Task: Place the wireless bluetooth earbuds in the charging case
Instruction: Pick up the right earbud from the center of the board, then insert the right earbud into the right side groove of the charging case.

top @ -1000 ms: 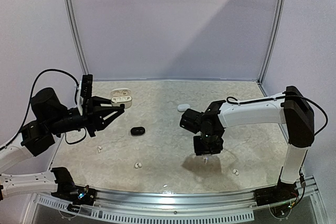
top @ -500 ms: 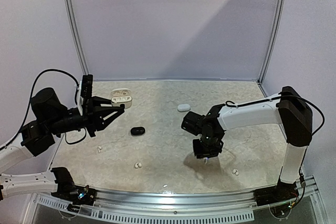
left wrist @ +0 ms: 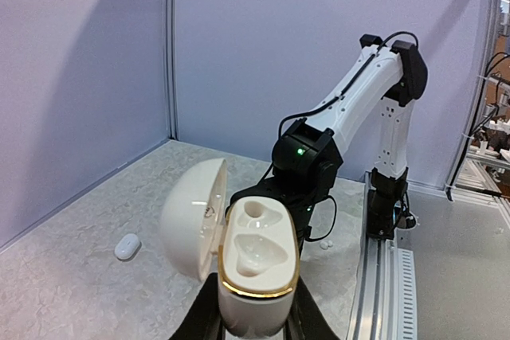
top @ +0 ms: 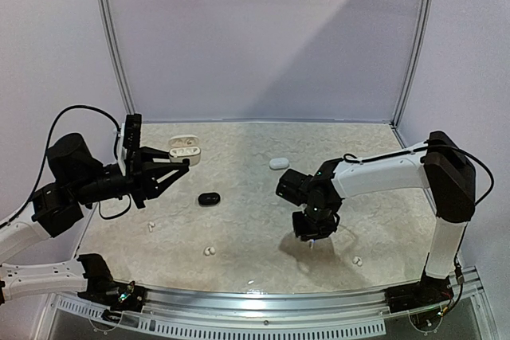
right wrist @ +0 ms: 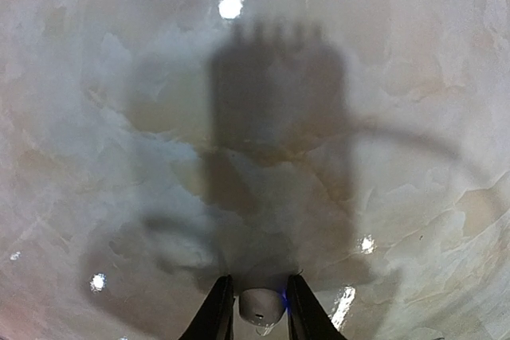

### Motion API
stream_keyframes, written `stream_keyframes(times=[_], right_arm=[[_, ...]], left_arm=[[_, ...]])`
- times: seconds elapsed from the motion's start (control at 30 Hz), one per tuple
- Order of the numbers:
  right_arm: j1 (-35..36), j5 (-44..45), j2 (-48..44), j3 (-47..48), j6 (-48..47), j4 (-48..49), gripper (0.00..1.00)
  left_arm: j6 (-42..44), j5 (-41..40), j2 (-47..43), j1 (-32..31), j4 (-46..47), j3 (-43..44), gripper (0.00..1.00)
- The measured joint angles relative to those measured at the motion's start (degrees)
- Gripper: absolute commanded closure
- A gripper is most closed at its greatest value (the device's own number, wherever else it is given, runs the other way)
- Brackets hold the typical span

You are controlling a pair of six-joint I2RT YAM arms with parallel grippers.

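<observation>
Loose earbuds (top: 209, 251) lie at 6 o'clock, too tiny to detail. My right arm bends down at 4 o'clock, right gripper (top: 312, 235) pinched on a white earbud (right wrist: 261, 306), partly cropped. At 10 o'clock, left gripper (left wrist: 253, 296) reaches level, clamped on the open charging case (left wrist: 255, 260); its elbow is cut off.

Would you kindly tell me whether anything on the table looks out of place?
Nothing looks damaged, but white earbuds lie scattered loose on the table, others at the near left and near right. The open case in the left hand has both sockets empty.
</observation>
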Motion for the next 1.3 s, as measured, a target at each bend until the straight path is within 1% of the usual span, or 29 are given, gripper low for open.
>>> stream_keyframes(times=[0.2, 0.53, 0.7, 0.83, 0.97, 1.07, 1.1, 1.13, 1.2, 1.3], right_arm=[[0.0, 0.0, -0.4, -0.5, -1.0, 0.1, 0.85], [0.0, 0.0, -0.5, -0.5, -1.9, 0.2, 1.00], [0.1, 1.3, -0.8, 0.4, -2.8, -1.5, 1.00], [0.8, 5.4, -2.4, 6.3, -4.2, -5.3, 1.00], [4.0, 13.7, -5.7, 20.2, -7.5, -7.3, 1.00], [8.7, 19.8, -9.1, 28.8, -11.6, -3.8, 1.00], [10.6, 21.7, -10.6, 30.5, -13.5, -1.1, 1.00], [12.5, 24.2, -12.0, 31.9, -16.8, 3.7, 1.00], [16.1, 26.1, -14.5, 32.3, -20.5, 8.9, 1.00], [20.6, 27.6, -15.5, 32.4, -29.8, 20.1, 1.00]], left_arm=[[0.0, 0.0, 0.1, 0.0, 0.0, 0.0, 1.00], [0.1, 0.0, 0.2, 0.0, 0.0, 0.0, 1.00], [0.4, 0.0, 0.5, 0.0, -0.1, 0.0, 1.00], [0.7, -0.2, 0.5, 0.0, -0.1, 0.0, 1.00], [1.0, -0.8, 0.5, 0.0, 0.4, 0.0, 1.00], [1.3, -1.1, 0.5, 0.0, 2.1, 0.0, 1.00], [1.6, -1.1, 0.5, 0.0, 3.0, 0.0, 1.00], [1.9, -1.1, 0.5, 0.0, 3.8, 0.0, 1.00], [2.5, -1.1, 0.5, 0.0, 5.4, -0.1, 1.00], [3.5, -1.1, 0.4, 0.0, 7.3, -0.3, 1.00]])
